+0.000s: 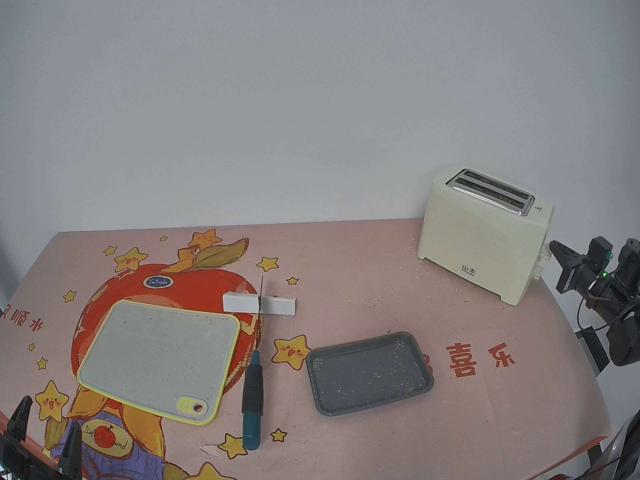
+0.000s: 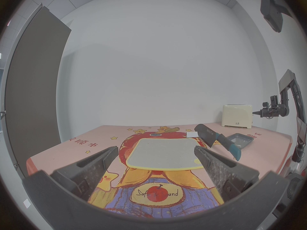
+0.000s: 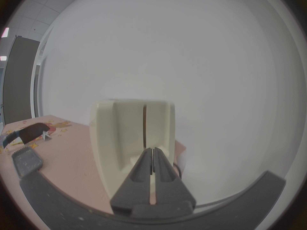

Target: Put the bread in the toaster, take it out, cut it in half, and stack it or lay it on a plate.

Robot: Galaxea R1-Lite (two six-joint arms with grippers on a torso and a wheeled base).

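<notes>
Right gripper [image 3: 152, 150], fingers pressed together, noses the end of the toaster [image 1: 483, 235] at far right, left gripper [image 2: 156, 163] gaping; bread, likely inside, should be light and crumbly, so pinch its top edge gently.

The toaster [image 1: 485, 235] has a small dark mark of two characters low on its front face, around the corner from the right hand [image 1: 557, 247]. On the table [image 1: 373, 281] cover, two big red characters [image 1: 480, 358] are printed near the right hand. More red characters [image 1: 17, 316] stand at the table edge, beyond the left hand [image 1: 47, 418]. A small apple picture [image 1: 105, 437] with handwritten words lies just beside the left hand. A blue oval label [image 1: 159, 281] with white script is farther from that hand. The knife [image 2: 217, 139] blade has pale print, too small to read.
</notes>
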